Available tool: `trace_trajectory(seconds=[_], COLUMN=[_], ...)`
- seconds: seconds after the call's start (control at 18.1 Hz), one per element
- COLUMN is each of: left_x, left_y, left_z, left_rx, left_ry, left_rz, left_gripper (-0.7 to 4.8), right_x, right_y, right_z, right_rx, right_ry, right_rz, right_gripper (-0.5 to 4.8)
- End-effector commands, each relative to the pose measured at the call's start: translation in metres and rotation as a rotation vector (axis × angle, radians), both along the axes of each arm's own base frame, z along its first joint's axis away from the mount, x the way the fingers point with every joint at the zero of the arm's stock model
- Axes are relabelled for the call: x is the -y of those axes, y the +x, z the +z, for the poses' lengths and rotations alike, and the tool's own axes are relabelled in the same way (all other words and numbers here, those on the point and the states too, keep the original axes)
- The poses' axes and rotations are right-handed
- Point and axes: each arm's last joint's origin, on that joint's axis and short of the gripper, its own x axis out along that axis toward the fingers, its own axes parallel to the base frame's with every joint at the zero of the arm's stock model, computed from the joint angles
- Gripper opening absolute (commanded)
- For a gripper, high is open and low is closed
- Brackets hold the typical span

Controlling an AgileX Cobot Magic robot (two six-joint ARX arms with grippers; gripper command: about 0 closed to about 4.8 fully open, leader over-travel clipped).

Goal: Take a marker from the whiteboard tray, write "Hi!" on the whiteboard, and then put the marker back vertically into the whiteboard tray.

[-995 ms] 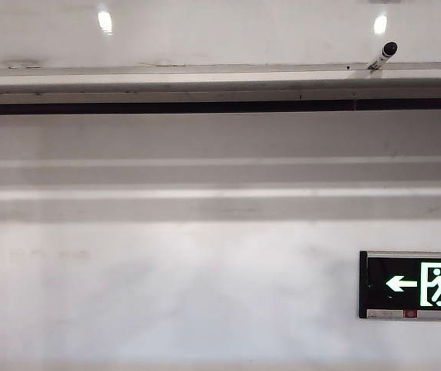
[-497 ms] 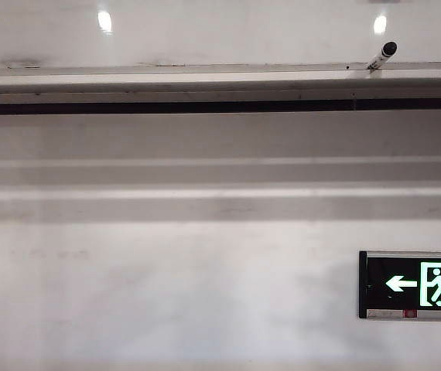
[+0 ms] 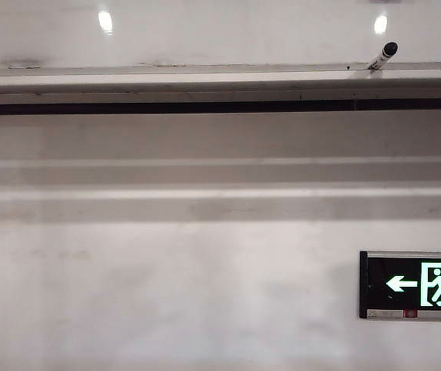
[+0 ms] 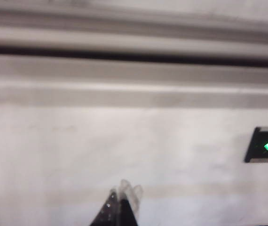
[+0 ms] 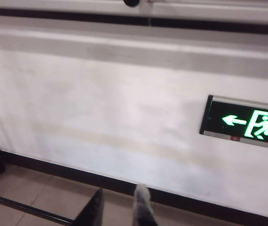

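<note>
A: Biggest first?
B: Wall [image 3: 205, 294], matte off-white, fills the lower half of the ext view. Above it the whiteboard [image 3: 220, 35], glossy w/ round light reflections. Whiteboard tray [image 3: 166, 79] runs full width under the board, black strip beneath it.
A: Sign?
B: Exit sign [image 3: 414, 284], green, low on the right of the wall.
A: Marker?
B: Marker [image 3: 381, 57] stands on the tray far right, tilted, black cap up, leaning on the board. Nothing is holding it.
A: Grippers?
B: Neither shows in the ext view. Left gripper [image 4: 122, 200] only in its wrist cam, blurred, fingertips close together w/ nothing between them, facing the wall well below the tray. Right gripper [image 5: 120, 205] in its wrist cam, fingers apart w/ a narrow gap, nothing in it, well above the floor [image 5: 30, 193], facing the wall and sign.
</note>
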Motion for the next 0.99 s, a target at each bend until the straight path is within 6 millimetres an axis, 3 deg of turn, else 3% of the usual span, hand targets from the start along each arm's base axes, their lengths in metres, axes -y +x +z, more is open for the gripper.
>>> trace_trajectory(seconds=[0.06,0.28,0.99], left_x=[-0.005,-0.011,-0.011], left_y=[0.001,0.003,0.003], left_z=[-0.002,-0.013,-0.013], left_rx=[0.000,-0.050,-0.033], left_ry=[0.018,0.022,0.125], left_rz=[0.041,0.094,0.098], left_gripper=[-0.05,-0.06,-0.05], right_x=[0.000,0.000,0.000], right_y=[-0.001,-0.001,-0.001], right_z=[0.002,0.002,0.002], right_rx=[0.014,0.014,0.014], right_ry=[0.007,0.007,0.007], right_rz=[-0.001,-0.001,-0.001], right_gripper=[0.84,0.84,0.84])
